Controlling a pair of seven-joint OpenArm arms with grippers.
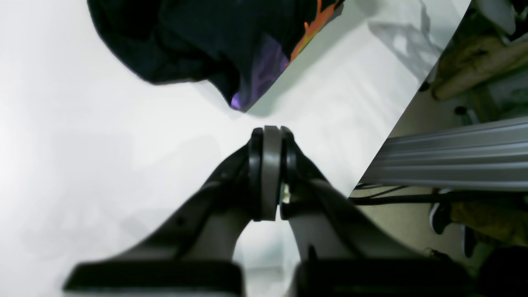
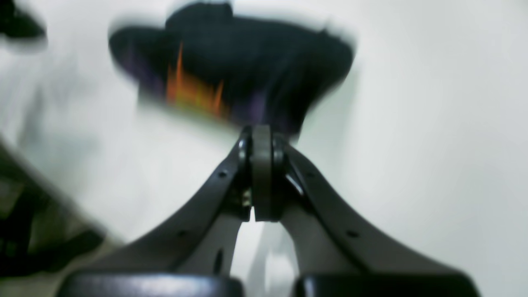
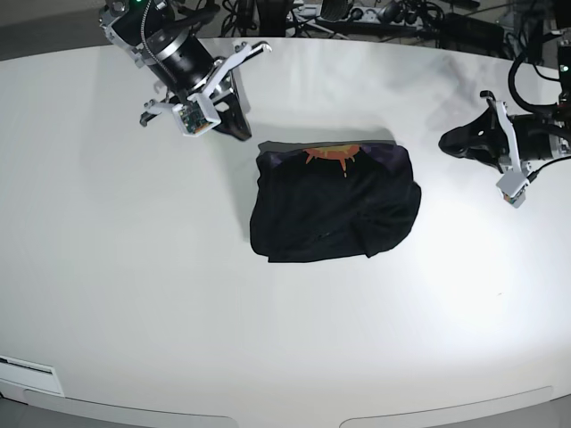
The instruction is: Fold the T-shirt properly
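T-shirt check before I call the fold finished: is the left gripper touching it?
Apart. In the base view, bare white table separates the left gripper from the T-shirt.

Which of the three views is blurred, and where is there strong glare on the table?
Right wrist view: motion blur smears the T-shirt. Left wrist view: sharper, the table washed out white. Base view: sharp, bright glare right of the T-shirt.

A wide white table (image 3: 134, 294) fills most of the base view. Beyond the table's far edge lies a tangle of dark cables (image 3: 375, 16). In the left wrist view, a grey aluminium rail (image 1: 453, 154) runs past the table's edge, with shoes (image 1: 439, 212) on the floor below it.
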